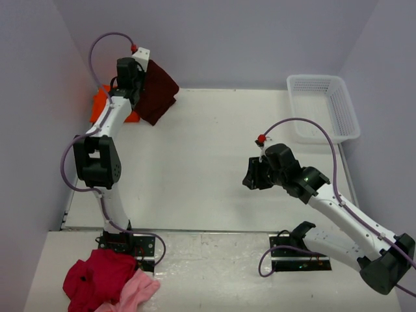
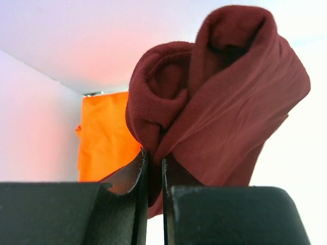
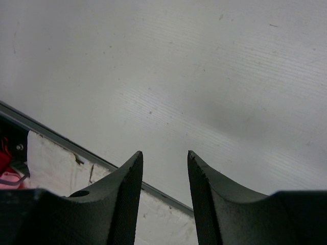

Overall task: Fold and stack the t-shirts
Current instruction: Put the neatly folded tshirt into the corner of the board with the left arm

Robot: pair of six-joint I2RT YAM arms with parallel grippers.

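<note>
Between the almost closed jaws of the left gripper (image 2: 152, 159) a fold of the maroon t-shirt (image 2: 225, 112) is pinched. The rest of it is folded up just ahead of the fingertips and seems raised off the table (image 1: 208, 149). Just left of this gripper, beyond the cloth, the orange t-shirt (image 2: 104, 138) lies flat. The right gripper (image 3: 164, 158) is half open, holds nothing, and is well apart from both. I judge that the left arm, the nearer one, must carry out the next move.

The dark maroon t-shirt (image 1: 159, 91) hangs in the air, folded up, over the far left corner of the bench (image 1: 208, 162). The bright orange t-shirt (image 1: 99, 104) lies just beside it, by the left wall.
</note>
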